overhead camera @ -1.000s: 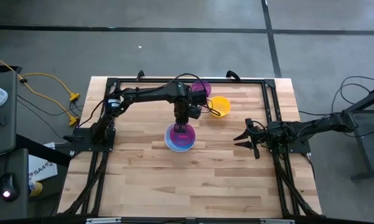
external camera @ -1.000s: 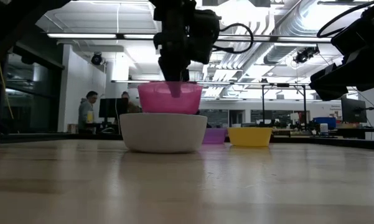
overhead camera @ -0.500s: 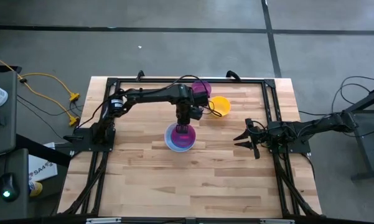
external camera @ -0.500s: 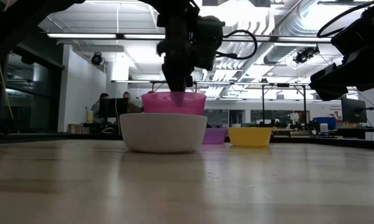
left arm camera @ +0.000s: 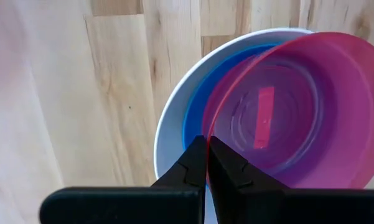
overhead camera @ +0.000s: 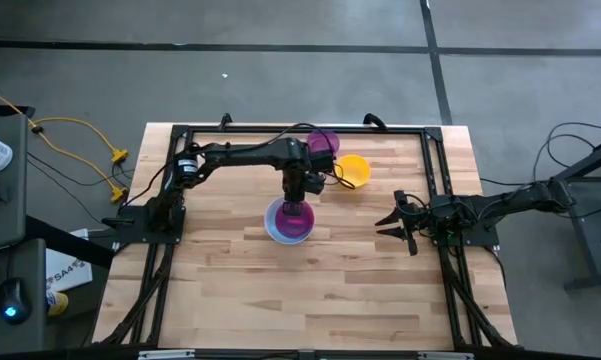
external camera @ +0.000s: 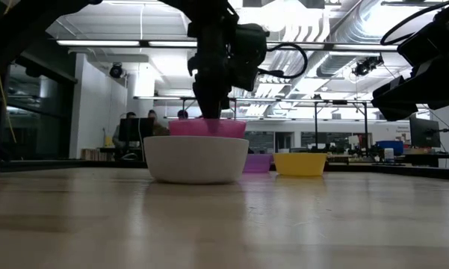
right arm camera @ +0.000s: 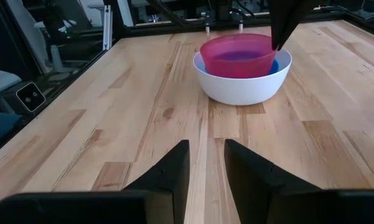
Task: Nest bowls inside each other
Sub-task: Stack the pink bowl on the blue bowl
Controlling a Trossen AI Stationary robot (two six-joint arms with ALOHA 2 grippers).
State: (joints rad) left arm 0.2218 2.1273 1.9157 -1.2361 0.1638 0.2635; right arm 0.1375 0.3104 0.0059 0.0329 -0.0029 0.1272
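A white bowl (overhead camera: pixel 272 228) stands on the table's middle with a blue bowl (left arm camera: pixel 195 107) nested in it. A translucent red bowl (left arm camera: pixel 292 112) sits low inside them, about its upper half showing above the white bowl (external camera: pixel 196 158) in the low view. My left gripper (overhead camera: pixel 297 203) is right above, shut on the red bowl. A purple bowl (overhead camera: pixel 324 141) and a yellow bowl (overhead camera: pixel 354 170) stand on their bases farther back. My right gripper (overhead camera: pixel 395 222) waits open by the right edge. My left gripper pinches the red bowl's rim (left arm camera: pixel 209 127) on its far side, one finger inside the bowl and one outside. The fingers (external camera: pixel 211 104) point down from above. The bowl sits upright, sunk into the blue and white bowls; whether its bottom rests on the blue one is hidden.
Black frame rails (overhead camera: pixel 280 130) run along the table's far, left and right sides. Bare wood lies in front of the white bowl (right arm camera: pixel 243 84) toward the near edge. People sit at desks in the room behind (external camera: pixel 127 131).
My left gripper has gone straight down with the red bowl, staying shut. The bowl, which stood mostly above the white bowl's rim, has sunk into it until only about its upper half shows above.
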